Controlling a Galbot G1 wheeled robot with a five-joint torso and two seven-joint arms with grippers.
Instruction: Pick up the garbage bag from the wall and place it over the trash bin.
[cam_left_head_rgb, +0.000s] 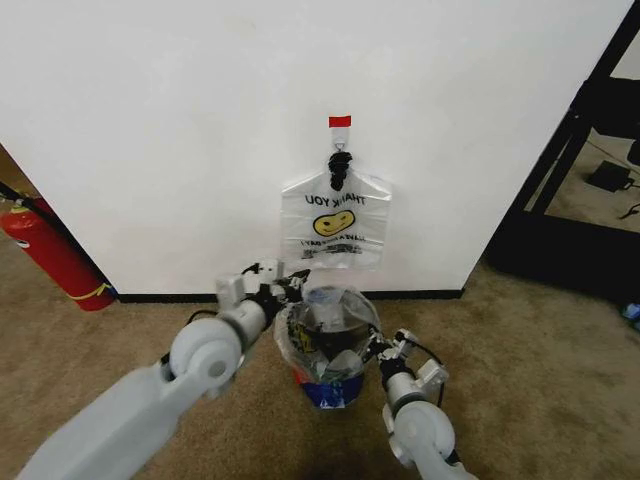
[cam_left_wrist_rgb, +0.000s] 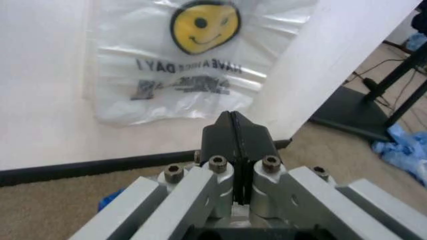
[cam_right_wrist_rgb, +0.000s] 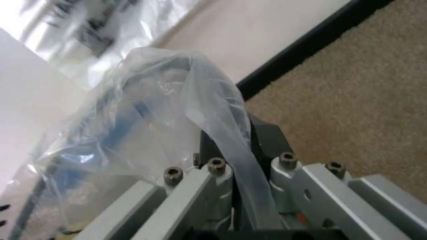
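Where the right gripper (cam_right_wrist_rgb: 243, 150) sits at the right side of the trash bin (cam_left_head_rgb: 330, 345), its black fingers (cam_right_wrist_rgb: 267, 142) are pinched tight on a strip of thin clear plastic that runs up between them. That strip belongs to the garbage bag (cam_right_wrist_rgb: 127, 145), which billows out past the fingers, see-through with blue patches showing inside. In the head view this bag (cam_left_head_rgb: 325, 340) is draped into and around the bin, blue print visible low on the front, and the bin stands on brown carpet (cam_left_head_rgb: 530, 360) just out from the wall (cam_left_head_rgb: 180, 130).

The left gripper (cam_left_wrist_rgb: 233, 130) is at the bin's left rim, jaws pressed flat together with nothing seen between them. In the head view it (cam_left_head_rgb: 290, 287) lies close against the bag's upper left edge; whether it touches the plastic cannot be told.

Beyond it, a second smiley bag (cam_left_head_rgb: 335, 220) hangs flat on the wall from a black hook (cam_left_head_rgb: 339, 165), under a short red tape strip (cam_left_head_rgb: 340, 121). Yellow face, black lettering reading backwards. Its lower edge hangs just above the bin.

Black baseboard (cam_left_head_rgb: 200, 296) runs along the wall foot. A red fire extinguisher (cam_left_head_rgb: 50, 255) leans at the far left, well apart from the bin. A black frame (cam_left_head_rgb: 560, 150) stands to the right.
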